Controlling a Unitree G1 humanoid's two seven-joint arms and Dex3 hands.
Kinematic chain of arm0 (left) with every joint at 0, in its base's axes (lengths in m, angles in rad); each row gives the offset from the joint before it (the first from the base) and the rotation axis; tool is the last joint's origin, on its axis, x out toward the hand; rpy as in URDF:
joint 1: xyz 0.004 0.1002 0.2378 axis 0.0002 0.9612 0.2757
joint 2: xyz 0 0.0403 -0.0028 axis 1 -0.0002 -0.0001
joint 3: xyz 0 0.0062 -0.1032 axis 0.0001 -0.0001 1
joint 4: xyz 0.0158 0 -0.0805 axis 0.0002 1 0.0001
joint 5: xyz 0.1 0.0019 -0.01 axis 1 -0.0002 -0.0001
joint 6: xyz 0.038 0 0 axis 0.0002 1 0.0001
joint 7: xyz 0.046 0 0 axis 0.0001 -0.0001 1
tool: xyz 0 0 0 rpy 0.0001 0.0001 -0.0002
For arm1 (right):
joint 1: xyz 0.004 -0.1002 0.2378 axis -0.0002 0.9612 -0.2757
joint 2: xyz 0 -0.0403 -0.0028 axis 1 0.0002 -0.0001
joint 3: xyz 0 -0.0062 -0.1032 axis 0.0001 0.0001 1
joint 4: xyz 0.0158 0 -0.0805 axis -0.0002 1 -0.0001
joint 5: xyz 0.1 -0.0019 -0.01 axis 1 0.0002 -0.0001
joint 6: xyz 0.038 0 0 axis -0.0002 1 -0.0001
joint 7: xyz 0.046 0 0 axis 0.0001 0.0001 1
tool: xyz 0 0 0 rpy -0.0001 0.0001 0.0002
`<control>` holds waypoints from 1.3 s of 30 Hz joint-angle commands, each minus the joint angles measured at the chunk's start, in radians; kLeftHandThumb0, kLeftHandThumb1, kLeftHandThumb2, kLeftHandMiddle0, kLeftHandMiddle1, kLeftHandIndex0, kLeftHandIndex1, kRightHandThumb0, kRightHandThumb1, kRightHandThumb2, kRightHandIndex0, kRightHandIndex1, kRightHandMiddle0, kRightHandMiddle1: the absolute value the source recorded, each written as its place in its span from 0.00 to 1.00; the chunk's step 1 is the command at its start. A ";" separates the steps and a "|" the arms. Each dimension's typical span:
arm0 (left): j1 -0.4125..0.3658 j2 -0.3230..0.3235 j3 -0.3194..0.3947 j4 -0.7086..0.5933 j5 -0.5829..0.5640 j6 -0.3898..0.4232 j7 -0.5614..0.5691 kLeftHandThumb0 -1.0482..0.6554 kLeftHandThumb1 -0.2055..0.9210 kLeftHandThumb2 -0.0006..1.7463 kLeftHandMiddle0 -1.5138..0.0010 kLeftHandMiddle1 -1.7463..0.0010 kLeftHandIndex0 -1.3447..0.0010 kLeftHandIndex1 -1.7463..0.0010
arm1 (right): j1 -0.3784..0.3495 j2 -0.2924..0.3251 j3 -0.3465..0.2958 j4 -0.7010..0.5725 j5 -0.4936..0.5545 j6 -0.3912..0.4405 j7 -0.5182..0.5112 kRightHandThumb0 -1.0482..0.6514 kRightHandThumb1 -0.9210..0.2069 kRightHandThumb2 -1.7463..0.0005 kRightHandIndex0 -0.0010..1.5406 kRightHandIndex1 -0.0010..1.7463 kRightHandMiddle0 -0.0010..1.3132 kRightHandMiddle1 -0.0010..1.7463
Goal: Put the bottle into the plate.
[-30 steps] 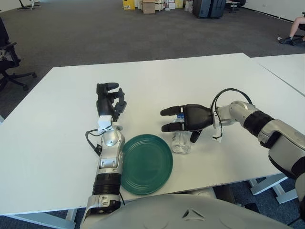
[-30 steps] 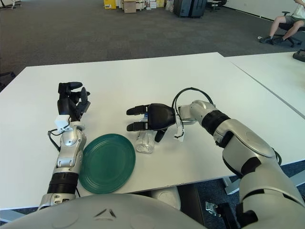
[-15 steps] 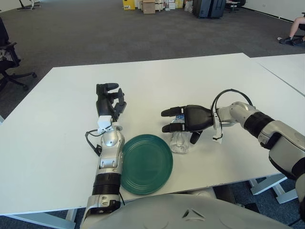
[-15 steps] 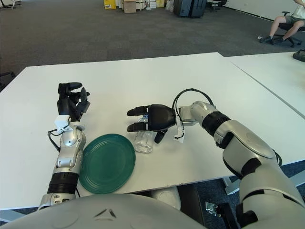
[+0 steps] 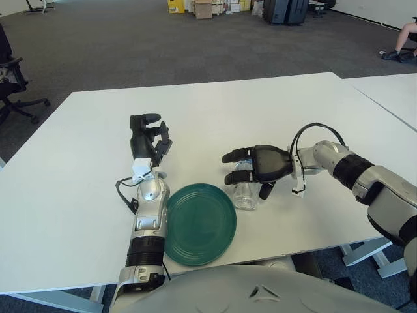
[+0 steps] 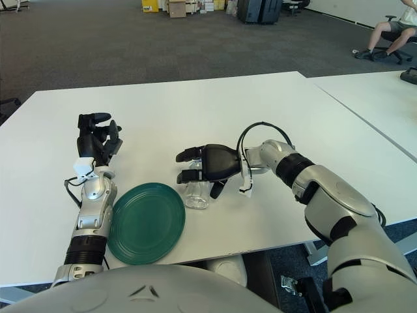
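Right hand [image 5: 251,171] arches over small clear plastic bottle [image 5: 245,192], fingers part-curled, grip unconfirmed; round green plate [image 5: 199,223] just beside; left hand [image 5: 148,137] idle, fingers loosely bent, empty.

There is one green plate [image 5: 199,223] near the front of the white table [image 5: 260,111]. There is one clear bottle [image 5: 245,193] just right of the plate. There are two robot hands: one left hand [image 5: 147,136] and one right hand [image 5: 255,171]. A second table [image 5: 391,91] stands at the far right.
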 commanded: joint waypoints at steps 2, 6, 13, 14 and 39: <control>-0.019 -0.013 0.002 -0.009 0.003 -0.002 0.013 0.40 0.90 0.39 0.75 0.12 0.80 0.00 | -0.023 -0.012 0.013 -0.015 -0.023 0.025 -0.022 0.59 0.20 0.51 0.24 0.95 0.15 0.95; -0.019 -0.017 0.000 -0.013 0.005 0.001 0.019 0.40 0.90 0.39 0.75 0.12 0.80 0.00 | -0.031 -0.018 0.026 -0.020 -0.040 0.035 -0.033 0.61 0.29 0.44 0.27 0.99 0.21 0.94; -0.018 -0.020 -0.005 -0.019 0.008 0.005 0.030 0.40 0.89 0.39 0.74 0.12 0.80 0.00 | -0.039 -0.010 0.050 0.011 -0.056 0.049 -0.054 0.61 0.37 0.40 0.30 1.00 0.29 0.92; -0.017 -0.021 -0.006 -0.020 0.008 0.004 0.032 0.40 0.89 0.39 0.74 0.12 0.80 0.00 | -0.039 -0.010 0.053 0.014 -0.056 0.050 -0.056 0.61 0.38 0.39 0.30 1.00 0.30 0.91; 0.021 -0.026 -0.013 -0.082 0.010 0.015 0.051 0.40 0.89 0.40 0.71 0.13 0.80 0.00 | -0.038 0.093 0.187 0.238 -0.063 0.131 -0.234 0.61 0.47 0.31 0.35 1.00 0.33 0.93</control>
